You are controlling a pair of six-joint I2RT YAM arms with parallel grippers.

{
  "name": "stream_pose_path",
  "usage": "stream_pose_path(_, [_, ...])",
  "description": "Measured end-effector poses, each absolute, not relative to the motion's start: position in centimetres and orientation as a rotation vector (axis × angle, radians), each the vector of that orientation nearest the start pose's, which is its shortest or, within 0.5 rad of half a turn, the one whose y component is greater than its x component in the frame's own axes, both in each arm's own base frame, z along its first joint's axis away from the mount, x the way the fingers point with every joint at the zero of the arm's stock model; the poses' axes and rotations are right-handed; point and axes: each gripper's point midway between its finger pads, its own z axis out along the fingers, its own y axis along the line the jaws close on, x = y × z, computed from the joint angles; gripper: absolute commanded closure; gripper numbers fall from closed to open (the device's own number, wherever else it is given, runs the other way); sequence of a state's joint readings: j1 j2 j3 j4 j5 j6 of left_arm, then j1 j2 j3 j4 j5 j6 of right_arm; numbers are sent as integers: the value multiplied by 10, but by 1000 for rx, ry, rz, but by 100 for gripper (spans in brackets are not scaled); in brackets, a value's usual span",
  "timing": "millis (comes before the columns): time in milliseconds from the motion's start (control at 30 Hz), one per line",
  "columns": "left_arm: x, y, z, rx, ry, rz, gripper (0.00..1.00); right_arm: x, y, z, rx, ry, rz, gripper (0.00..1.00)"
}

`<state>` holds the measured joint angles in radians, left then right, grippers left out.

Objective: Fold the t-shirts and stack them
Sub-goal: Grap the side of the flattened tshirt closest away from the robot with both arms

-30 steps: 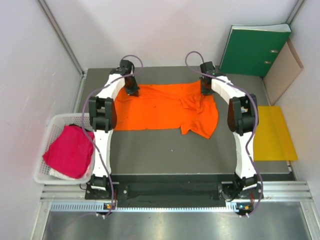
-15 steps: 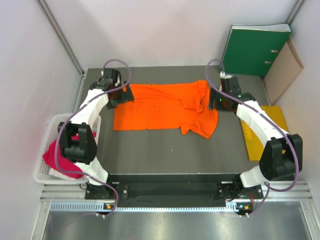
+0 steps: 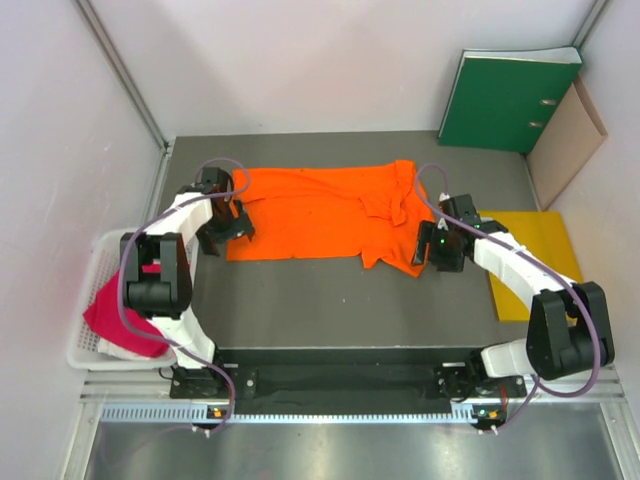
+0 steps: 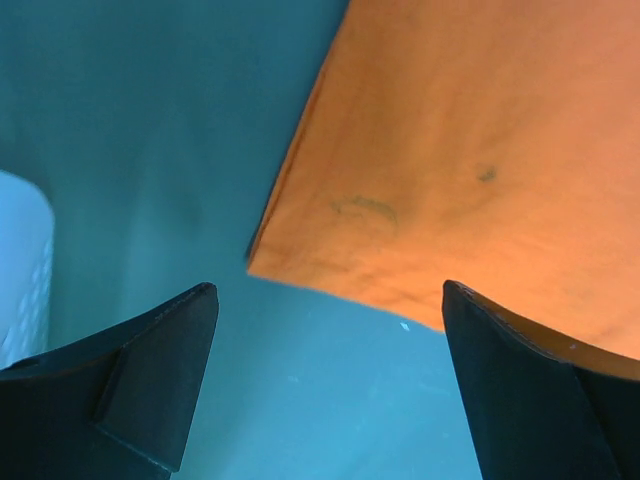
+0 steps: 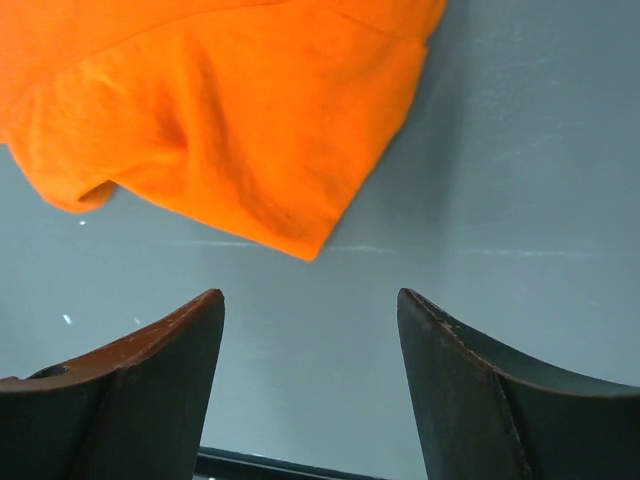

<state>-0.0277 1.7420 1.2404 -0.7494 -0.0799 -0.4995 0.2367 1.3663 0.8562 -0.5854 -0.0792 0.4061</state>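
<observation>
Orange cloth first: the bright orange cloth t-shirt [image 3: 310, 215] lies spread as a wide band across the far half of the dark grey bench [image 3: 330, 300]. Its left part is flat with a straight near edge, and its right end is rumpled, with a loose lobe drooping toward the near edge of the bench. The left hand [image 3: 232, 226] hangs just over the shirt's near-left corner. In the left wrist view that corner [image 4: 300, 260] sits between the spread fingers, and the left hand [image 4: 328, 292] is wide open and grips nothing. The right hand [image 3: 426, 246] sits beside the drooping lobe. In the right wrist view the hand [image 5: 310, 296] is likewise agape and bare, with the orange cloth [image 5: 230, 110] just beyond its fingertips and not between them. The magenta-pink cloth t-shirt [image 3: 128, 312] lies heaped in the white plastic mesh basket [image 3: 100, 250] off the left edge of the bench, unfolded. A flat yellow envelope [image 3: 532, 262] rests at the right edge. By my judgement the task is in its early part: the orange shirt is laid out but not yet a neat folded packet, the pink one is untouched, and no stack exists.
</observation>
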Motion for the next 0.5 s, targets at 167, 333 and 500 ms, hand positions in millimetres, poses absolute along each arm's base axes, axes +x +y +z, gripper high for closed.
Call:
stream_pose_path(167, [354, -14, 35, -691, 2782, 35, 19, 270, 104, 59, 250, 2713, 384, 30])
stream_pose_path(333, [354, -13, 21, -748, 2806, 22, 73, 267, 110, 46, 311, 2769, 451, 31])
stream_pose_path(500, [357, -18, 21, -751, 2802, -8, 100, 264, 116, 43, 360, 2795, 517, 31])
